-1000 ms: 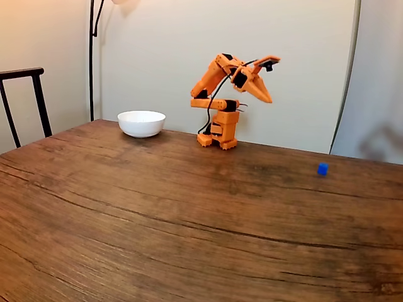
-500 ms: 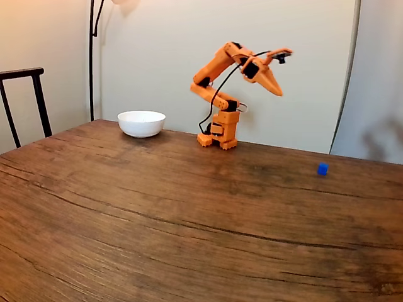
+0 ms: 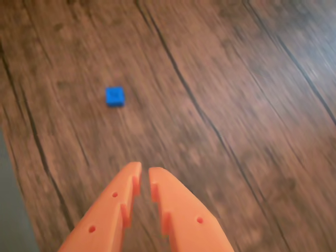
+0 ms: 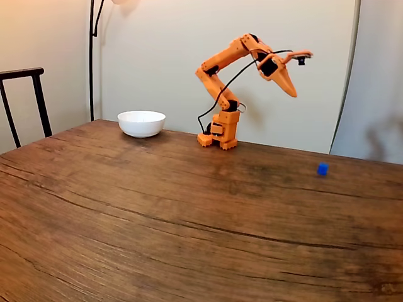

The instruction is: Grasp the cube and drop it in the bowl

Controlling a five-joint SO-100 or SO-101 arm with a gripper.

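A tiny blue cube [image 4: 322,168] rests on the wooden table at the right in the fixed view; the wrist view shows the cube [image 3: 115,96] ahead of the fingertips, slightly left. The white bowl [image 4: 141,123] stands at the table's far left, beside the orange arm's base. High in the air, my orange gripper [image 4: 293,93] points down and to the right, well above and left of the cube. In the wrist view the gripper [image 3: 144,171] has its jaws nearly together, with a thin gap and nothing between them.
A dark chair [image 4: 25,100] stands at the table's left edge, and a black lamp pole [image 4: 92,56] rises behind the bowl. The wooden table [image 4: 189,214] stretches wide toward the camera. A pale wall stands close behind the arm's base [image 4: 220,135].
The arm has unfolded and reached up and to the right, carrying the gripper toward the cube's side. Cube and bowl have not moved.
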